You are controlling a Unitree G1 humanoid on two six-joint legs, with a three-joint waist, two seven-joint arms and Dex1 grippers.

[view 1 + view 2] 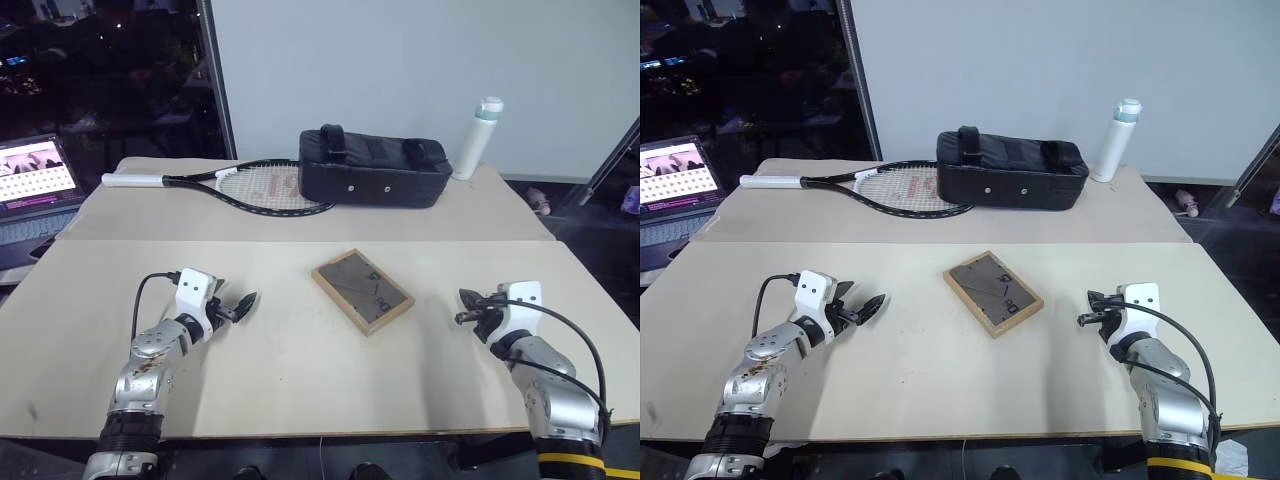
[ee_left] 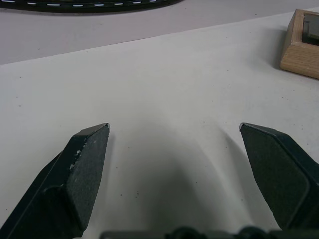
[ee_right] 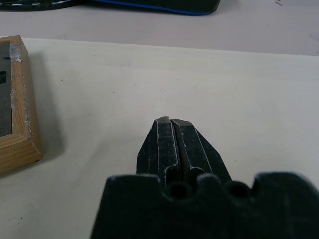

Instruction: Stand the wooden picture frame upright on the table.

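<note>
1. Wooden picture frame (image 1: 362,291) is seen lying flat, back up, on the table (image 1: 300,380), untouched.
2. Left gripper (image 1: 243,303) is spread left of the frame; right gripper (image 1: 467,307) is pressed together on its right.
3. A reach and grasp are judged next.

Both arms are bare silver-grey metal with rounded joint housings. Each wrist carries a white block, and a thin black cable loops from it back along the forearm. The left gripper (image 1: 243,302) and the right gripper (image 1: 466,306) each have two black, wedge-shaped fingers (image 2: 84,172), scuffed pale at the edges. The right forearm seems to end in a yellow-and-black band.
</note>
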